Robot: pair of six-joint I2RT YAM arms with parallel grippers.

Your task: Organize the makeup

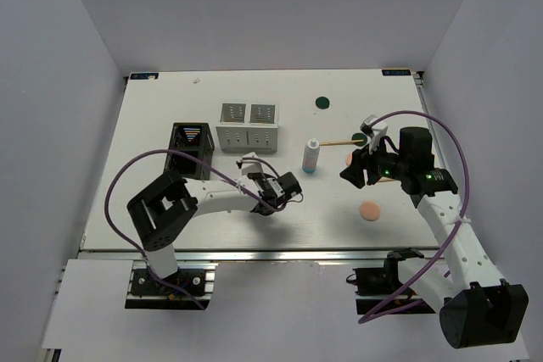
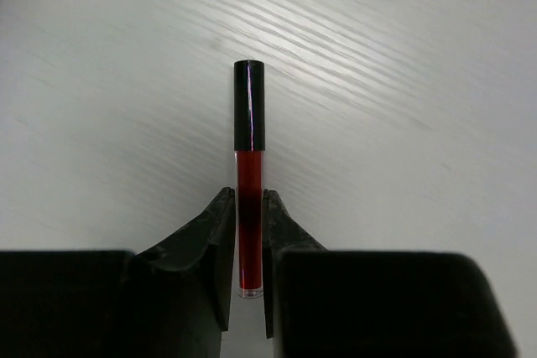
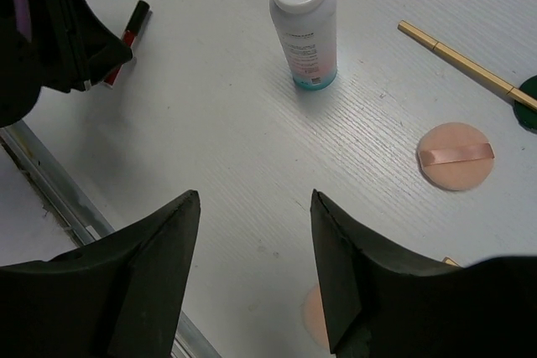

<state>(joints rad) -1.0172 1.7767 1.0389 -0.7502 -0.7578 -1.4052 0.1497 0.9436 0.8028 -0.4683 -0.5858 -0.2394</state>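
Note:
My left gripper (image 2: 248,199) is shut on a slim red-and-black tube (image 2: 249,115), black cap pointing away, just over the table; it sits left of centre in the top view (image 1: 257,171). My right gripper (image 3: 254,194) is open and empty above the table (image 1: 349,175). A white bottle with a blue base (image 1: 311,157) stands upright between the arms and shows ahead of the right jaws (image 3: 304,23). A wooden stick (image 3: 457,60), two pink pads (image 3: 456,156) (image 1: 370,210) and two green discs (image 1: 321,103) (image 1: 361,137) lie on the right half.
A black open-frame holder (image 1: 191,148) and a white two-compartment box (image 1: 248,125) stand at the back left. The table's near metal edge (image 3: 59,194) runs close below the left gripper. White walls enclose the table.

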